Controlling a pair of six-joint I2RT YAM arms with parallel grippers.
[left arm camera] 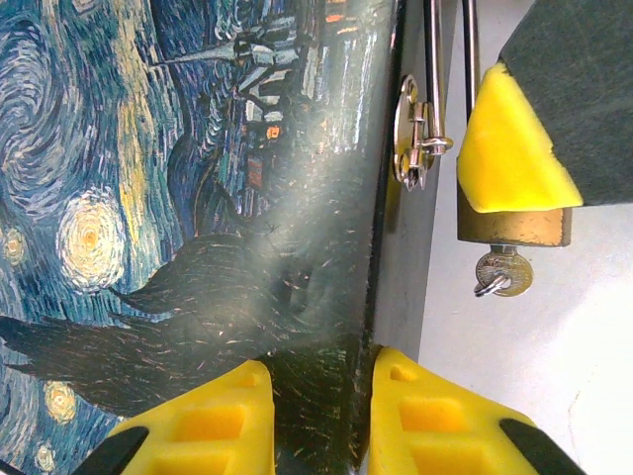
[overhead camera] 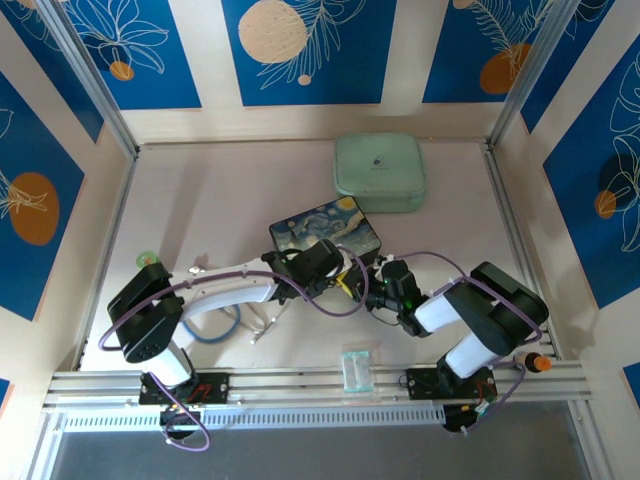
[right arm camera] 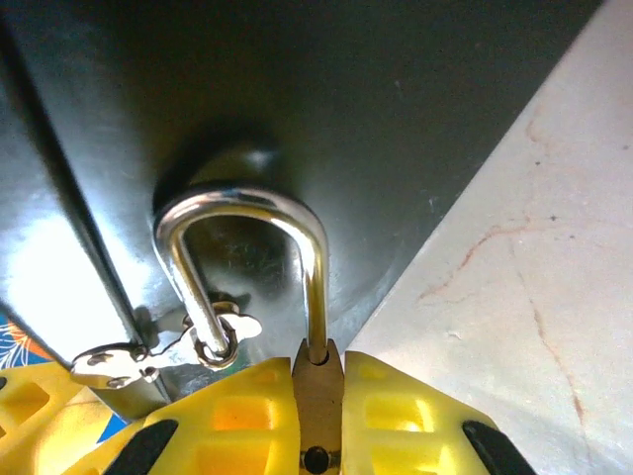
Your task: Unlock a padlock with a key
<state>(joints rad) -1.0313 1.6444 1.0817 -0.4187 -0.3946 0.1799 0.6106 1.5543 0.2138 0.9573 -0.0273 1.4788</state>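
A pale table (overhead camera: 220, 200) takes up the middle of the top view. It is walled by cream boards carrying blue leaf-print panels (overhead camera: 300, 45) with orange discs. A mint-green case (overhead camera: 379, 172) with rounded corners lies flat at upper centre-right. Just below and left of it, touching at one corner, sits a starry-night box (overhead camera: 330, 228). In the left wrist view its swirled lid fills the left of the frame, and a silver clasp (left arm camera: 408, 134) sits on its dark side wall at upper centre. At lower left of the top view a blue tube (overhead camera: 225, 325) curls, with silver prongs (overhead camera: 262, 325) just beside it. A clear packet (overhead camera: 357, 368) lies at bottom centre, by the metal rail (overhead camera: 290, 385).
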